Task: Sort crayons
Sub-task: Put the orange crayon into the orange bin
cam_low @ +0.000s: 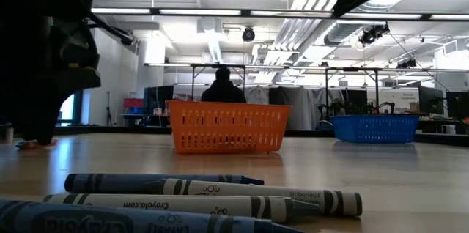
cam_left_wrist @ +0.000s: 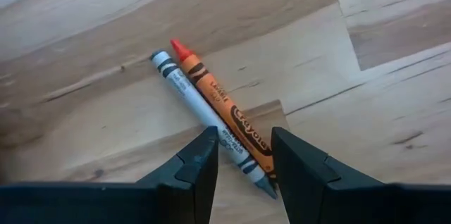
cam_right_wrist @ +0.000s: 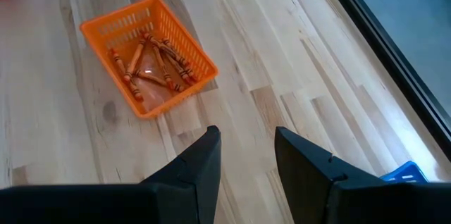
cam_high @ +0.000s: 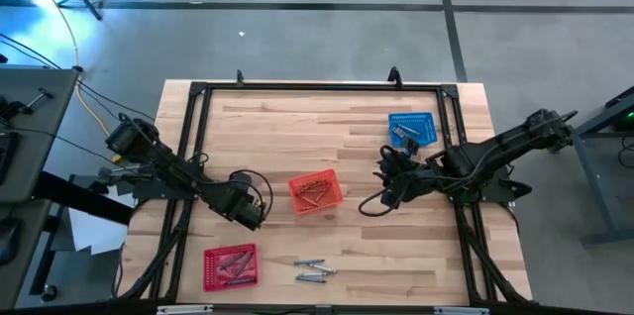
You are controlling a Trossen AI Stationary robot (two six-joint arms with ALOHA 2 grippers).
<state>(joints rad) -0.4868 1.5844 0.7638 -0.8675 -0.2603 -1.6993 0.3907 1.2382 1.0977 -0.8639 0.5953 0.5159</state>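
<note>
A grey crayon (cam_left_wrist: 192, 96) and an orange crayon (cam_left_wrist: 215, 91) lie side by side on the wood. My left gripper (cam_left_wrist: 243, 134) points steeply down over their near ends, open, a finger on either side, touching neither. In the high view it (cam_high: 248, 212) stands left of the orange basket (cam_high: 315, 192), which holds several orange crayons (cam_right_wrist: 156, 60). More blue and grey crayons (cam_high: 312, 270) lie loose near the table's near edge (cam_low: 212, 189). My right gripper (cam_right_wrist: 243, 134) (cam_high: 388, 194) hangs open well above the table, right of the orange basket.
A red basket (cam_high: 230, 265) with several crayons stands at the near left. A blue basket (cam_high: 412, 129) stands at the far right, behind my right arm. A black frame (cam_high: 317, 87) runs around the table. A person shows far behind the table (cam_low: 223, 86).
</note>
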